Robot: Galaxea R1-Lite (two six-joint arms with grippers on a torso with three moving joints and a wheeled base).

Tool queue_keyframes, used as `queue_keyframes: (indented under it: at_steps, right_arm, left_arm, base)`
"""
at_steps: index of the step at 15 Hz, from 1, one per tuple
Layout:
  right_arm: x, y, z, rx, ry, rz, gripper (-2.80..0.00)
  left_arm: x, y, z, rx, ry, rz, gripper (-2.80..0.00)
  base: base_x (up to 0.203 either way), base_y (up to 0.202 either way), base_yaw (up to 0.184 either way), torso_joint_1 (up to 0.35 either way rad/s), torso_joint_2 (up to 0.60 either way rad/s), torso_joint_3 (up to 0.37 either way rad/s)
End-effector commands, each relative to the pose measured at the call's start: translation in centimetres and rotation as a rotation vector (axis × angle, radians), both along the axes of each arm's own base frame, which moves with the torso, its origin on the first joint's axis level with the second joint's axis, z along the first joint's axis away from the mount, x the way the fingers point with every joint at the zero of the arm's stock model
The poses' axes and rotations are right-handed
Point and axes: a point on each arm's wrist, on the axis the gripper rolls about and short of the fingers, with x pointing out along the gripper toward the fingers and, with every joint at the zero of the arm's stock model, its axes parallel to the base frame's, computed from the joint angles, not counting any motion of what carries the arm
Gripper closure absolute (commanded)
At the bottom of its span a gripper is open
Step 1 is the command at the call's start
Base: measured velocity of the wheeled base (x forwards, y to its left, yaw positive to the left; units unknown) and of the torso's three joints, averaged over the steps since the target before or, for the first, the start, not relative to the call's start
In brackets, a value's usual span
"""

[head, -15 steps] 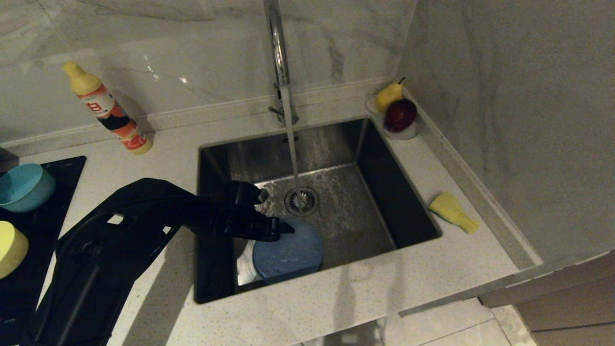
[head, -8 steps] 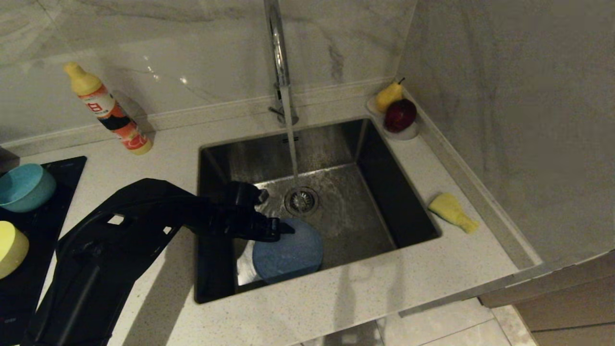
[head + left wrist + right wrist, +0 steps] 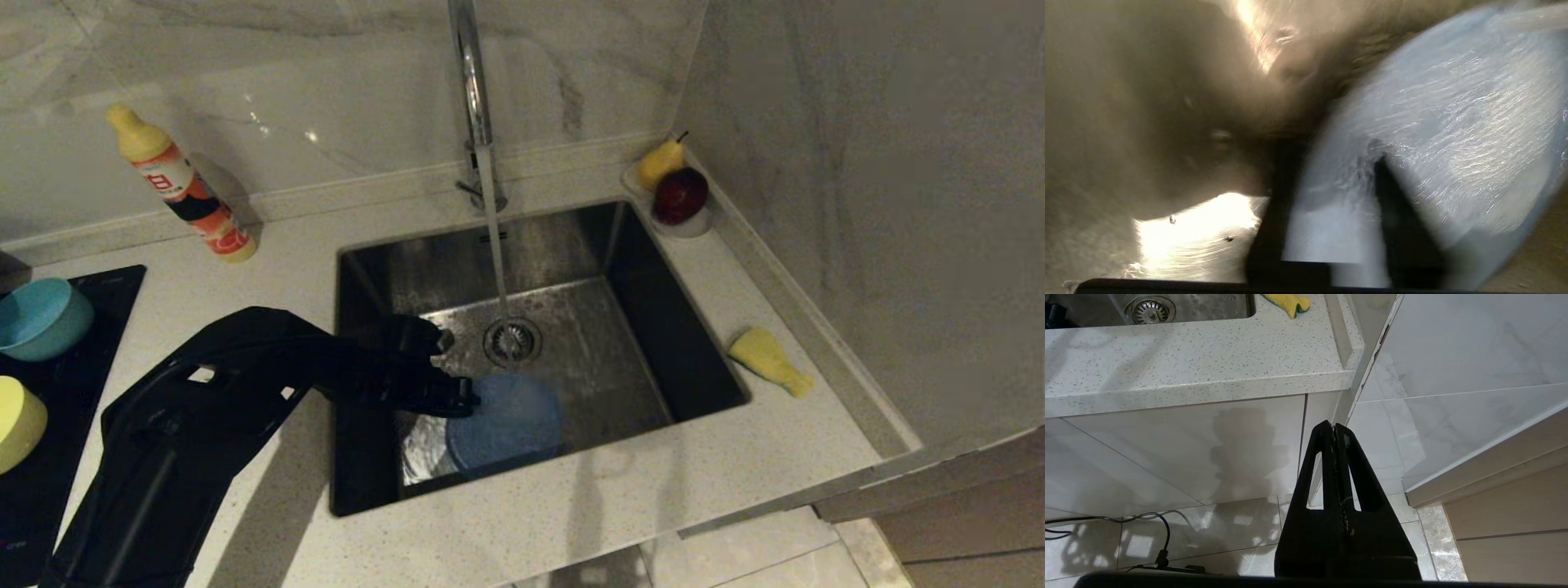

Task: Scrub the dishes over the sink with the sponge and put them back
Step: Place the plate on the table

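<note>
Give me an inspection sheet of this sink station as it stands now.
Surface: speckled countertop around the sink; tap running.
Job's things: light-blue plate inside the sink; teal bowl and yellow bowl on the dark hob at left; sponge on the counter right of the sink.
Clutter: detergent bottle; pear and red apple in a small dish.
Grippers: left gripper at the plate's edge, fingers astride its rim; right gripper shut, hanging below the counter front.
Cables: black cable on the floor.
Surroundings: marble walls, tiled floor.
</note>
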Motion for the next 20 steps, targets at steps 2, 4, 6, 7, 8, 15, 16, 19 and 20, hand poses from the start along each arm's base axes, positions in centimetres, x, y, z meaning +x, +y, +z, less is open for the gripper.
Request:
queue_keyframes:
  at_steps: [2, 4, 6, 7, 8, 15, 16, 19, 20]
  right_arm:
    - [0.0, 0.0, 0.0, -0.001, 0.001, 0.001, 0.00]
    - [0.0, 0.0, 0.0, -0.001, 0.001, 0.001, 0.00]
    - [0.0, 0.0, 0.0, -0.001, 0.001, 0.000, 0.00]
    - [0.0, 0.0, 0.0, -0.001, 0.001, 0.001, 0.00]
    - [0.0, 0.0, 0.0, -0.001, 0.001, 0.001, 0.00]
    - [0.0, 0.0, 0.0, -0.001, 0.001, 0.000, 0.00]
    - [0.0, 0.0, 0.0, -0.001, 0.001, 0.001, 0.00]
    - [0.0, 0.0, 0.0, -0.001, 0.001, 0.001, 0.00]
    - [0.0, 0.0, 0.0, -0.001, 0.001, 0.001, 0.00]
  left_arm:
    - [0.0, 0.0, 0.1, -0.005, -0.006, -0.002, 0.00]
    - [0.0, 0.0, 0.1, -0.005, -0.006, -0.002, 0.00]
    - [0.1, 0.0, 0.2, -0.005, -0.008, -0.002, 0.00]
    - [0.1, 0.0, 0.2, -0.005, -0.008, -0.002, 0.00]
    - [0.1, 0.0, 0.2, -0.005, -0.008, -0.002, 0.00]
    - [0.1, 0.0, 1.0, -0.012, -0.025, -0.001, 0.00]
    - [0.1, 0.0, 0.9, -0.012, -0.022, -0.001, 0.00]
    - [0.0, 0.0, 1.0, -0.012, -0.022, -0.001, 0.00]
    - [0.0, 0.0, 1.2, -0.014, -0.024, 0.001, 0.00]
  base:
    - [0.000, 0.000, 0.000, 0.000, 0.00, 0.000]
    - [0.000, 0.000, 0.000, 0.000, 0.00, 0.000]
    - [0.000, 0.000, 0.000, 0.000, 0.00, 0.000]
    - [0.000, 0.000, 0.000, 0.000, 0.00, 0.000]
    - [0.000, 0.000, 0.000, 0.000, 0.00, 0.000]
    - [0.000, 0.000, 0.000, 0.000, 0.00, 0.000]
    - [0.000, 0.000, 0.000, 0.000, 0.00, 0.000]
    - [0.000, 0.000, 0.000, 0.000, 0.00, 0.000]
    - [0.000, 0.000, 0.000, 0.000, 0.00, 0.000]
